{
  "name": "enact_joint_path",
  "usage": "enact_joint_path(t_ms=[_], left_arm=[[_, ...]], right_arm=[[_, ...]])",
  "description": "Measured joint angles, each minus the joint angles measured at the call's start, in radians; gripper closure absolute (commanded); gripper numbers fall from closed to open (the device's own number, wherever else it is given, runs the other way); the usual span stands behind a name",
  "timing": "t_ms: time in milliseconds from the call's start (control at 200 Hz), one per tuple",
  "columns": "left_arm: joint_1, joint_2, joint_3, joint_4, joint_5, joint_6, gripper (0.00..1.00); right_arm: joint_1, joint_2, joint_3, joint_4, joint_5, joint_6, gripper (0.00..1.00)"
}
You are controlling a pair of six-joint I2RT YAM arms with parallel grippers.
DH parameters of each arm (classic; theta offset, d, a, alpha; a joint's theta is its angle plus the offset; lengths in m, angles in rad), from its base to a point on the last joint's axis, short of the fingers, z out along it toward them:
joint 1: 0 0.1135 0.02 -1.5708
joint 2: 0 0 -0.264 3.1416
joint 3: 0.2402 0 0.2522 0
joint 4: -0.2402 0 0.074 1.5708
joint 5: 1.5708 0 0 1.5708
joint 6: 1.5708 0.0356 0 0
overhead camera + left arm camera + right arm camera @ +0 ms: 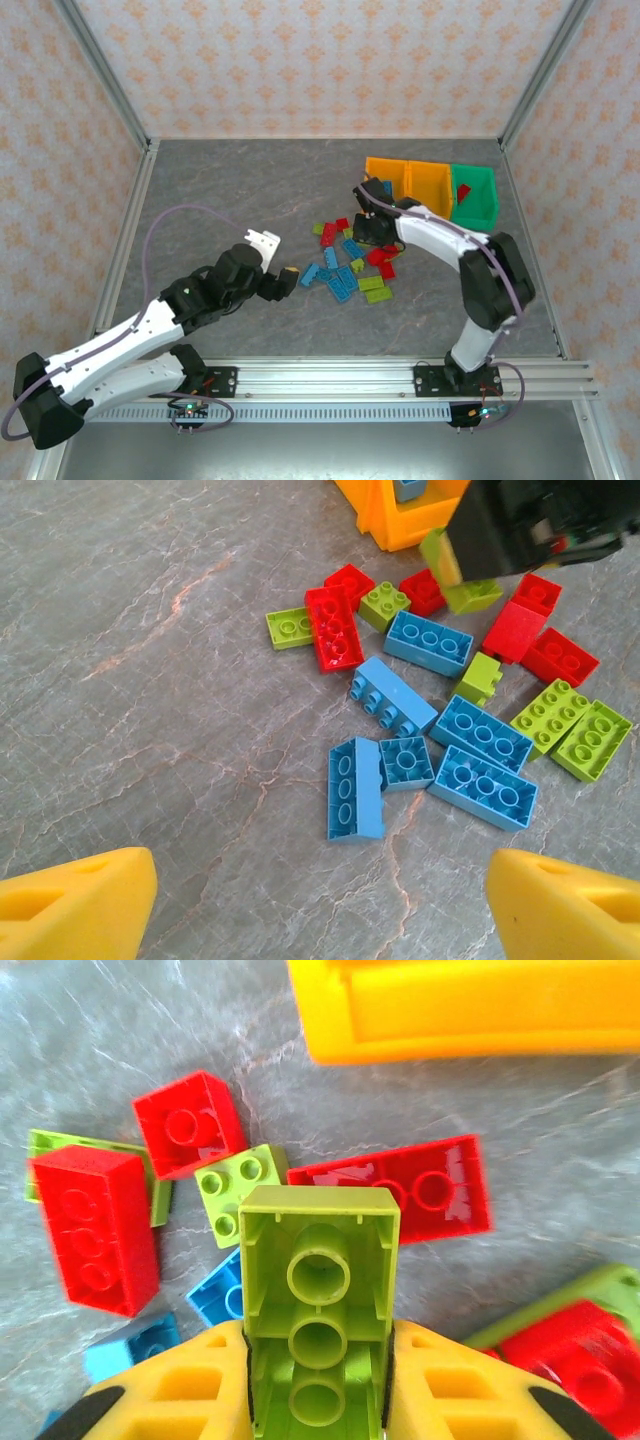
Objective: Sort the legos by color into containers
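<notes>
**A:** The legos point(350, 262) sit in a loose pile on the table point(230, 190), right of centre. They're blue, red and lime bricks, mostly hollow side up, a few tipped on their sides.

**B:** One lime brick point(318, 1290) is up above the pile, its hollow underside showing.

**A:** Just beyond, at the far right, the containers point(432, 180) stand in a row: two orange, then a green one at the right end.

**B:** There's a red brick point(463, 190) in the green one and a blue brick point(410, 488) in the left orange one.

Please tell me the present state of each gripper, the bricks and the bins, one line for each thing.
left gripper: open, empty.
right gripper: shut on a lime green brick.
lime green brick: held, hollow underside facing the wrist camera.
loose bricks: lying unsorted on the table.
bins: upright, open on top.
</notes>
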Motion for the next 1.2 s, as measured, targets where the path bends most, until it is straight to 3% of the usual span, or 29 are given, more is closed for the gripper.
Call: enact_joint_path(t_ms=[140,260,485,646,851,1041,1201], left_arm=[[0.0,-0.018,0.0,-0.001,0.0,-0.001,0.13],[0.0,-0.023,0.0,-0.003,0.0,-0.009,0.12],[0.0,-0.011,0.012,-0.034,-0.003,-0.035,0.11],[0.0,-0.007,0.014,-0.043,-0.016,-0.053,0.11],[0.0,0.002,0.012,-0.041,-0.055,-0.045,0.11],[0.002,0.048,0.01,0.007,-0.055,0.032,0.11],[0.025,0.129,-0.01,0.135,-0.012,0.122,0.11]], right_arm=[[-0.031,-0.157,-0.005,0.005,0.125,-0.002,0.7],[-0.154,-0.181,0.036,0.008,0.178,-0.029,0.7],[-0.371,0.082,0.221,0.01,0.202,-0.101,0.69],[-0.435,0.254,0.341,-0.039,0.168,-0.126,0.52],[-0.441,0.232,0.348,-0.059,0.124,-0.134,0.44],[-0.397,-0.104,0.05,-0.041,0.052,-0.079,0.43],[-0.224,-0.316,-0.154,-0.071,-0.034,-0.022,0.4]])
